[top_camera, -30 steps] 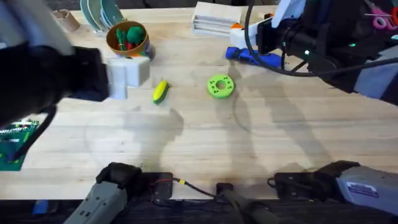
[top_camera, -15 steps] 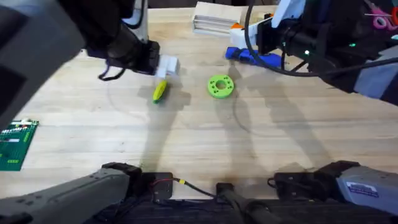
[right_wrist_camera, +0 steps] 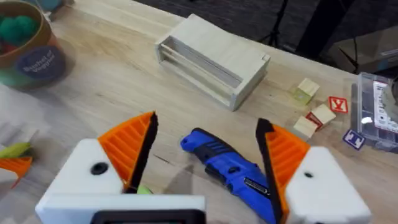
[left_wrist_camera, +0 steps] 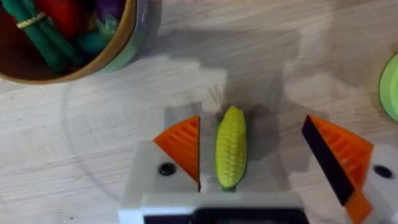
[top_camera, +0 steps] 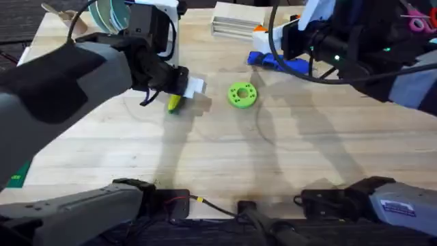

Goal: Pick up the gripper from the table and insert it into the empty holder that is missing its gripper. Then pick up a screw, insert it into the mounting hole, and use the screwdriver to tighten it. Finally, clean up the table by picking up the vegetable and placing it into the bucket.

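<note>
The yellow vegetable (left_wrist_camera: 231,146) with its green end lies flat on the table (top_camera: 225,157), left of centre (top_camera: 173,103). My left gripper (left_wrist_camera: 255,152) is open and straddles it, one orange pad (left_wrist_camera: 183,146) close against its side and the other pad well clear. In the overhead view the left gripper (top_camera: 183,92) is right over the vegetable. The bucket (left_wrist_camera: 74,43), holding toy vegetables, stands just beyond it. My right gripper (right_wrist_camera: 207,134) hangs open above the blue screwdriver (right_wrist_camera: 230,168), which lies at the back right (top_camera: 278,63). The loose gripper, holder and screw are out of view.
A flat green ring (top_camera: 242,94) lies right of the vegetable. A pale wooden box (right_wrist_camera: 214,59) sits behind the screwdriver, with small wooden blocks (right_wrist_camera: 317,112) and a clear case (right_wrist_camera: 376,112) beside it. Plates (top_camera: 113,10) stand at the back left.
My left arm has swung in from the left, and its open gripper has come down around the vegetable. The right arm and the screwdriver have not moved.
</note>
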Available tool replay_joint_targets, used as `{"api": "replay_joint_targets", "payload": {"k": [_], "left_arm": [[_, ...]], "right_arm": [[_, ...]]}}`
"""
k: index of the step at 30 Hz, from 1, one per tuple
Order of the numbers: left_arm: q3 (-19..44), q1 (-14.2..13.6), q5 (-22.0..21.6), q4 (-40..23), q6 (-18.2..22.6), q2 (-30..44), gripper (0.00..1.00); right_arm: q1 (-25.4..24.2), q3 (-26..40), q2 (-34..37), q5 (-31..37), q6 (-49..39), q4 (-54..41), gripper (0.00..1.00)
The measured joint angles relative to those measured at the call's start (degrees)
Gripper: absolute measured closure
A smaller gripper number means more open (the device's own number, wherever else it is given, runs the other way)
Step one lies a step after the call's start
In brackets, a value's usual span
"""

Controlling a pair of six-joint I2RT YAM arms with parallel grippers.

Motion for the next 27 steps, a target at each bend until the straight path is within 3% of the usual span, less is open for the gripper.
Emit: {"api": "replay_joint_targets", "payload": {"k": [10, 11, 22, 27], "left_arm": [[-1.95, 2.69, 0.09, 0.89, 0.00, 2.26, 0.008], [-2.30, 3.16, 2.32, 3.37, 0.02, 5.15, 0.008], [-2.13, 3.13, 4.04, 3.93, 0.29, 8.91, 0.009], [-1.89, 3.30, 3.45, 3.99, 0.42, 9.07, 0.394]], "right_arm": [[0.00, 0.00, 0.00, 0.00, 0.00, 0.00, 0.006], [0.00, 0.00, 0.00, 0.00, 0.00, 0.02, 0.007], [0.00, 0.00, 0.00, -0.02, 0.00, 0.00, 0.008], [0.00, 0.00, 0.00, 0.00, 0.00, 0.02, 0.007]]}}
